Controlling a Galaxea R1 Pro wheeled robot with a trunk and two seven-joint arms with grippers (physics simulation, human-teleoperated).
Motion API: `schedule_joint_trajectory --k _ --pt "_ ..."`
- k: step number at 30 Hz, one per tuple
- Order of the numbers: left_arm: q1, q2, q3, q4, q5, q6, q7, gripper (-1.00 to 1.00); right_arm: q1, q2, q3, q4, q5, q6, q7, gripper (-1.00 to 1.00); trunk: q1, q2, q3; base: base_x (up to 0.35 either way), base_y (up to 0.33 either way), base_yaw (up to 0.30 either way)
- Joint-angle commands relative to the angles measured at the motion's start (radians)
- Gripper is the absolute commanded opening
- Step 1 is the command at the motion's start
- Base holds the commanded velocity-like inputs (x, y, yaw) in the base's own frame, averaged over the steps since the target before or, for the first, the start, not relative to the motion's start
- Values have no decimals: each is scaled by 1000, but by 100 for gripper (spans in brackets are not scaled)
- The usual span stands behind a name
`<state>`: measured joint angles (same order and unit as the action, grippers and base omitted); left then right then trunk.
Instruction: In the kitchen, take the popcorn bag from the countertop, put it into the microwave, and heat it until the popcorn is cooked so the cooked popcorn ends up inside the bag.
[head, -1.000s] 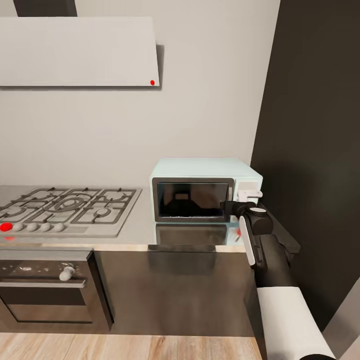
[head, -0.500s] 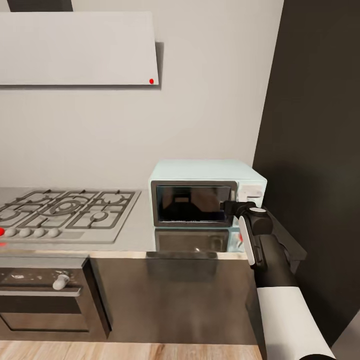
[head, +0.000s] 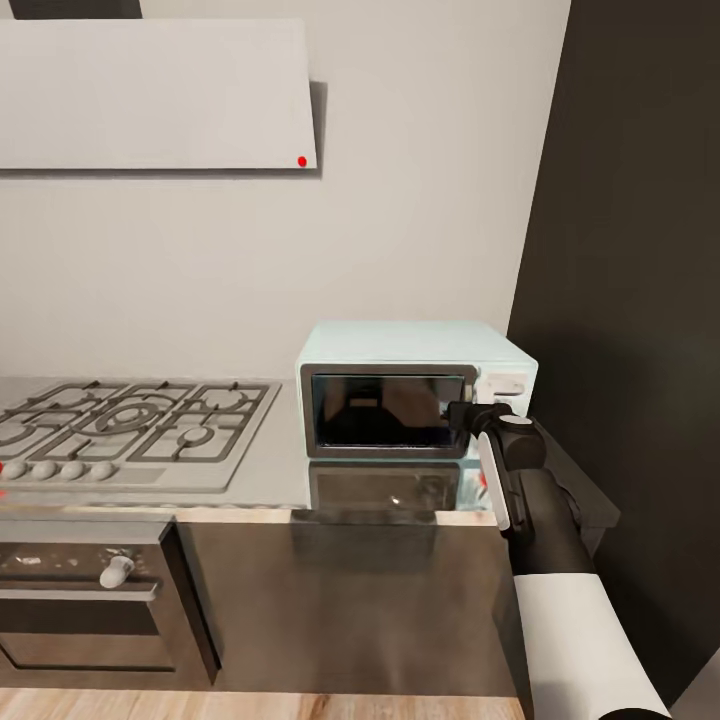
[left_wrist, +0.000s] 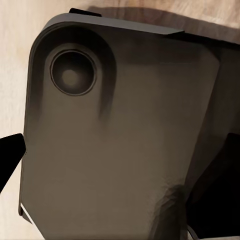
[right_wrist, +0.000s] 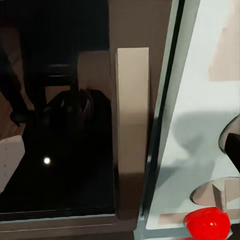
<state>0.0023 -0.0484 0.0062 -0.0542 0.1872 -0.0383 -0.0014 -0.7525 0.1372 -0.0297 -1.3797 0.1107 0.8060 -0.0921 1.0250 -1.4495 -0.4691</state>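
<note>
Door now shut on microwave (head: 410, 385), right tool (head: 458, 415) at its edge, grip state unclear.

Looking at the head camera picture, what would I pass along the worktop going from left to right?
Gas hob → bare stretch of countertop → microwave → right gripper at the door's right edge → dark tall cabinet.
</note>
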Motion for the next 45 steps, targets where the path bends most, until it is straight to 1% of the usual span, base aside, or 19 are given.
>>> schedule_joint_trajectory --k 1,18,31,32,45 --pt "0 0 0 -1 7 -2 0 100 -1 1 -1 -1 10 5 5 100 0 -1 -1 56 0 0" --pt "0 0 0 -1 8 -2 0 100 -1 0 -1 -1 10 7 8 100 0 -1 -1 23 0 0" --pt "0 -2 1 -1 8 -2 0 100 -1 1 2 -1 11 7 4 100 0 -1 -1 -33 0 0" --pt "0 -2 1 -1 8 -2 0 100 -1 1 2 -1 12 7 4 -100 0 -1 -1 0 0 0" --pt "0 -2 1 -1 8 -2 0 100 -1 1 1 -1 12 6 3 -100 0 -1 -1 0 0 0"
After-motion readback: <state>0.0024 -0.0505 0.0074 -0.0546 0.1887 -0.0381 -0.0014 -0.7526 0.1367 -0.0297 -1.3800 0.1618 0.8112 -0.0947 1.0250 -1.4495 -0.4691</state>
